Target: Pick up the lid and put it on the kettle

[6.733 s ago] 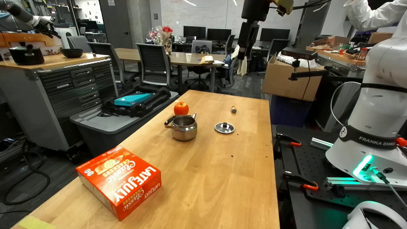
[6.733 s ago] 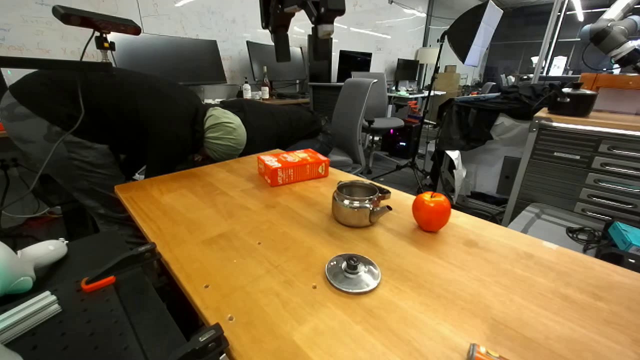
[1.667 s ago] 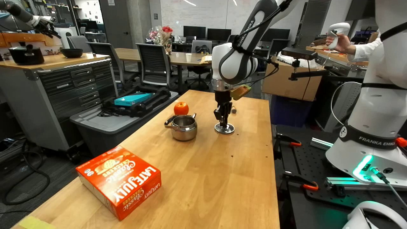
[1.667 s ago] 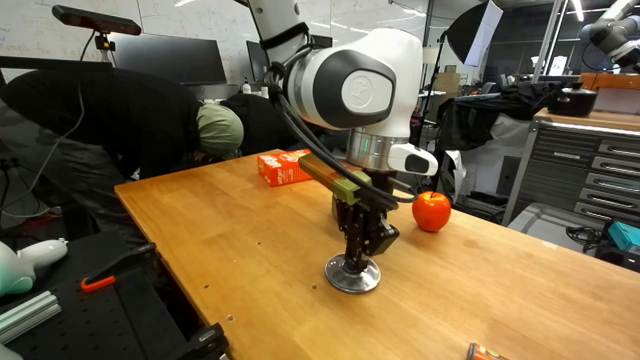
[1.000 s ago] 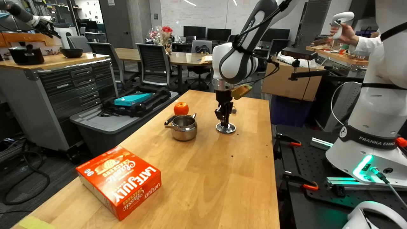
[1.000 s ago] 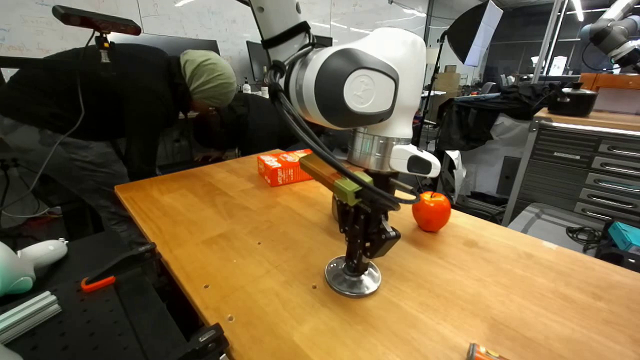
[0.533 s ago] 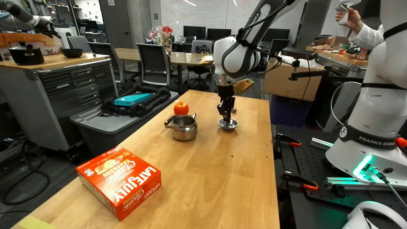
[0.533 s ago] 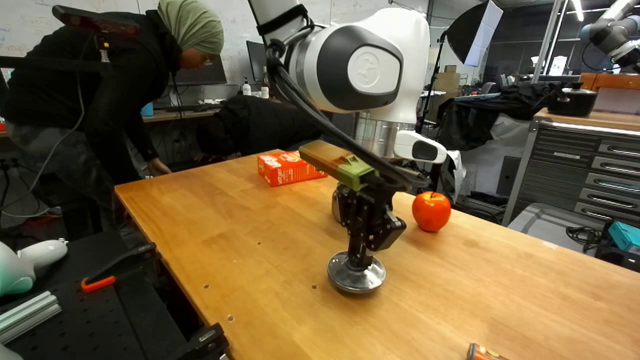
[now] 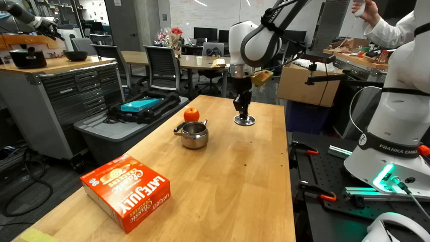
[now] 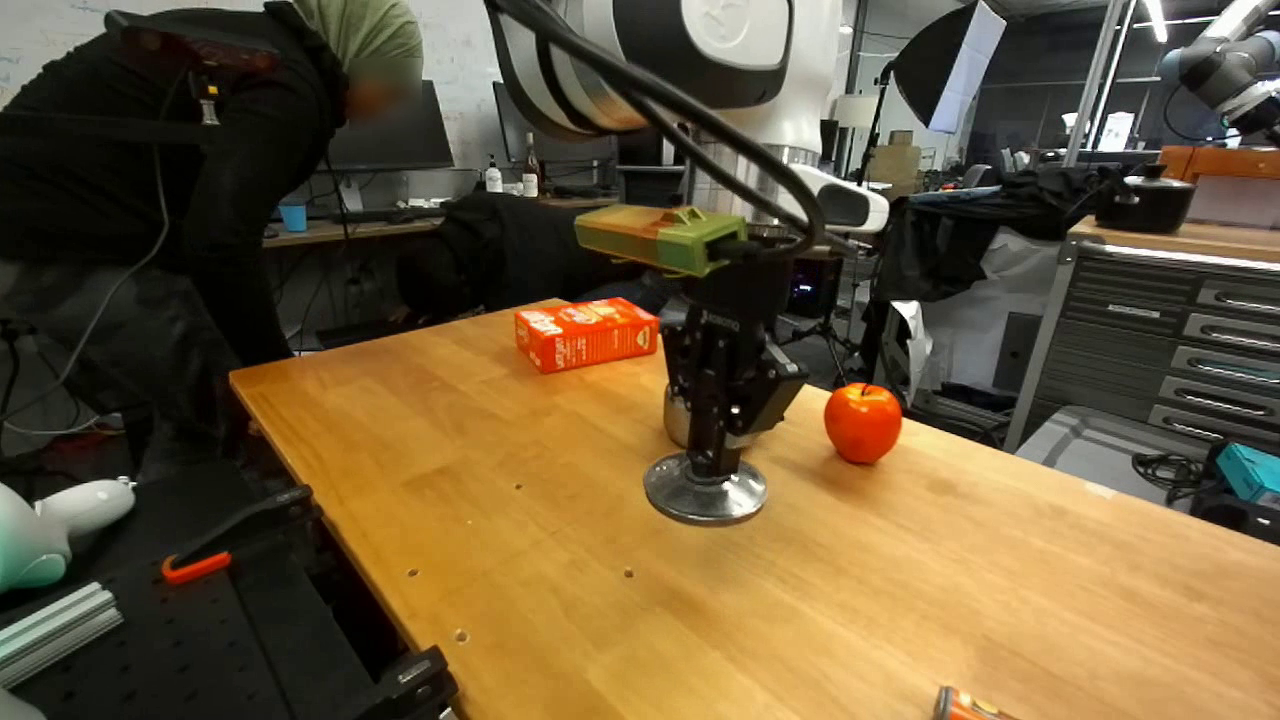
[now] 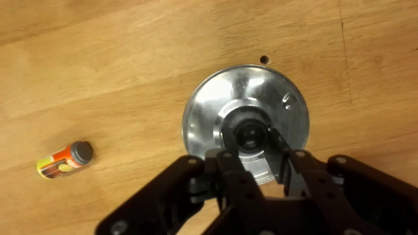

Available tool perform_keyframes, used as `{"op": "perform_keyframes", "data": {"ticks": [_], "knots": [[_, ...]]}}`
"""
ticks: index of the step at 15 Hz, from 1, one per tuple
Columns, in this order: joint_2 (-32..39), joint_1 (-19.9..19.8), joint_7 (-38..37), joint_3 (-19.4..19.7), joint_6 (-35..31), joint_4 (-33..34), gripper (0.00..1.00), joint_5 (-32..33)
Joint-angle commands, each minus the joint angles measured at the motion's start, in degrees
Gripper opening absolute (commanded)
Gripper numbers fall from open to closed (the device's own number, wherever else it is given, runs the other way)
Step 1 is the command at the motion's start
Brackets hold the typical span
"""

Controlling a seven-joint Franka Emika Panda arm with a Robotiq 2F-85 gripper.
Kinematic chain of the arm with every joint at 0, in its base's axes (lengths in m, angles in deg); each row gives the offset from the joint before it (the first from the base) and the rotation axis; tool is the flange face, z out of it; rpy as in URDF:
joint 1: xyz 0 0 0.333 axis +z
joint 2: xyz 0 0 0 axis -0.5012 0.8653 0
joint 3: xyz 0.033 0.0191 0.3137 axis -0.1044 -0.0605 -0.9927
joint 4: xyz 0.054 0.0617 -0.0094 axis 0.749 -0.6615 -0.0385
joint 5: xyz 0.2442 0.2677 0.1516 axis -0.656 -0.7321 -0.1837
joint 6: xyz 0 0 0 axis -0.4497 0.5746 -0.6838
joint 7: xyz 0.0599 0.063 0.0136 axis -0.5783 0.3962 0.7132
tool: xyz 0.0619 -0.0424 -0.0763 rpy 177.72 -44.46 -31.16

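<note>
Lid [image 9: 245,122]: hanging above bench [image 9: 215,195], pincer [image 10: 714,463] gripping knob [image 11: 250,134]. Kettle [image 9: 195,140]: standing uncovered, between 8 and 9 o'clock from lid in exterior view. Apparent step: transfer. Next: presumably crossing, centring, lowering level.

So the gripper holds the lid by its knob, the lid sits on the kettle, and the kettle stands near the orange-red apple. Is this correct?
Not quite: an exterior view shows the lid apart from the kettle, which stands open. The gripper does hold the lid by its knob, and the kettle does stand near the orange-red apple.
</note>
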Motion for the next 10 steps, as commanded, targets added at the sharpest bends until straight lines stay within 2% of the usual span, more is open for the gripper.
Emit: {"op": "perform_keyframes", "data": {"ticks": [1, 6, 10], "knots": [[-5.77, 0.95, -2.07, -0.17, 4.49, -1.12, 0.07, 2.28], [-8.22, 1.37, -2.05, -1.65, 11.69, 2.95, 0.07, 2.78], [-7.44, 2.10, -2.26, -3.20, 15.30, 8.34, 0.07, 2.46]]}}
